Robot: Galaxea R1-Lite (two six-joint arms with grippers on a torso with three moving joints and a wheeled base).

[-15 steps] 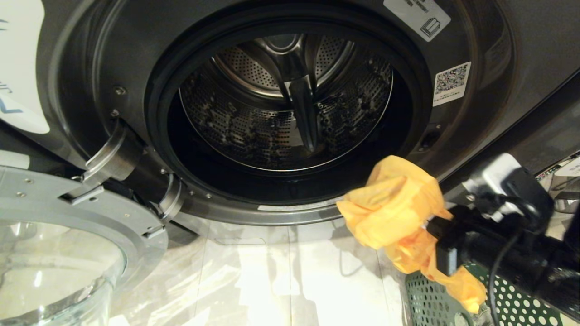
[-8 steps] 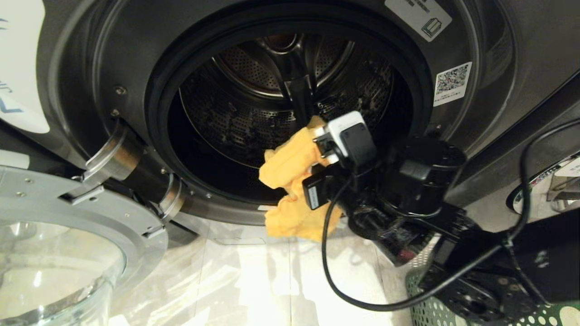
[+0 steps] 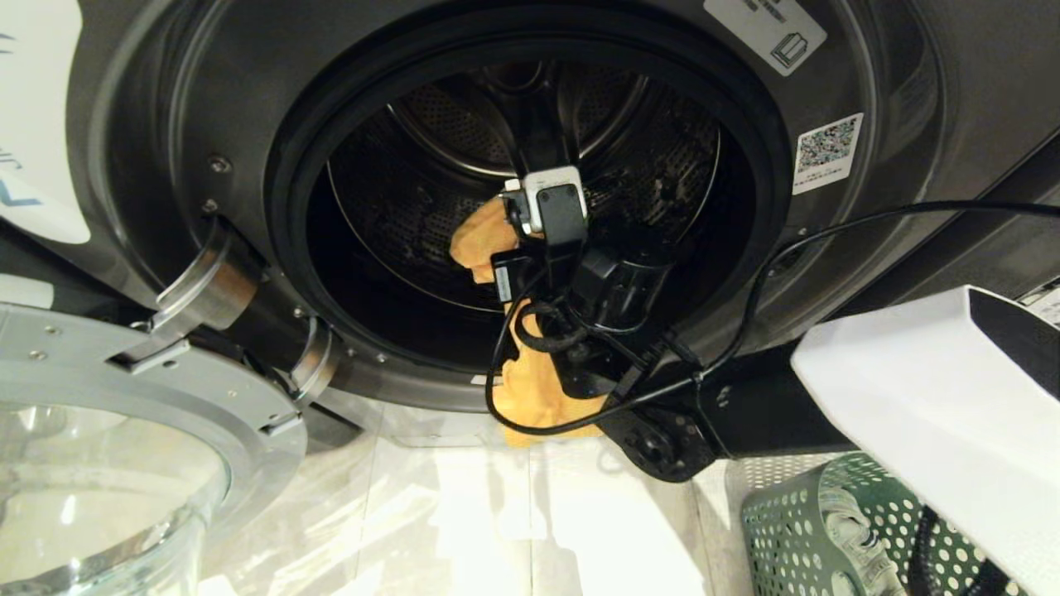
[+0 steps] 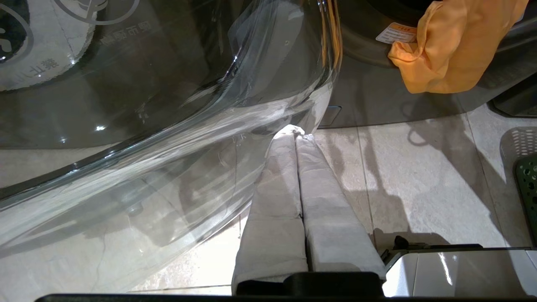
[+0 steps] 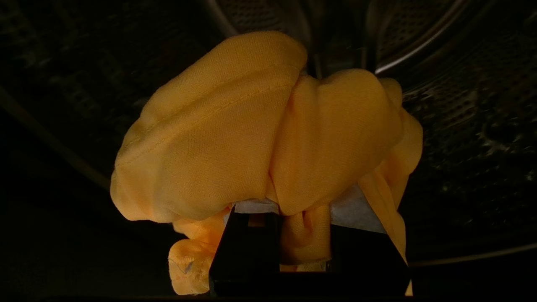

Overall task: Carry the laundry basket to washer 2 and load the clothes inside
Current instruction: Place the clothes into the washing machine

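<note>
The washer (image 3: pixel 911 83) is dark grey, its door swung open and its drum (image 3: pixel 431 232) bare and dark. My right gripper (image 3: pixel 490 248) reaches through the drum mouth, shut on an orange garment (image 3: pixel 479 236). The rest of that garment hangs down over the door sill. In the right wrist view the orange garment (image 5: pixel 235 134) bunches over the right gripper (image 5: pixel 304 209), a fold pinched between the jaws. The green laundry basket (image 3: pixel 795 530) stands on the floor at the lower right. My left gripper (image 4: pixel 295 134) is shut and empty, low by the door glass (image 4: pixel 168 105).
The open round door (image 3: pixel 124 414) with its glass bowl fills the lower left. A patterned cloth (image 3: pixel 853 530) lies in the basket. My right arm's white cover (image 3: pixel 927 397) crosses above the basket. Pale floor tiles (image 3: pixel 497 513) lie before the washer.
My right arm has swung left from above the basket and gone forward into the drum mouth, carrying the orange garment with it. The left arm has kept still.
</note>
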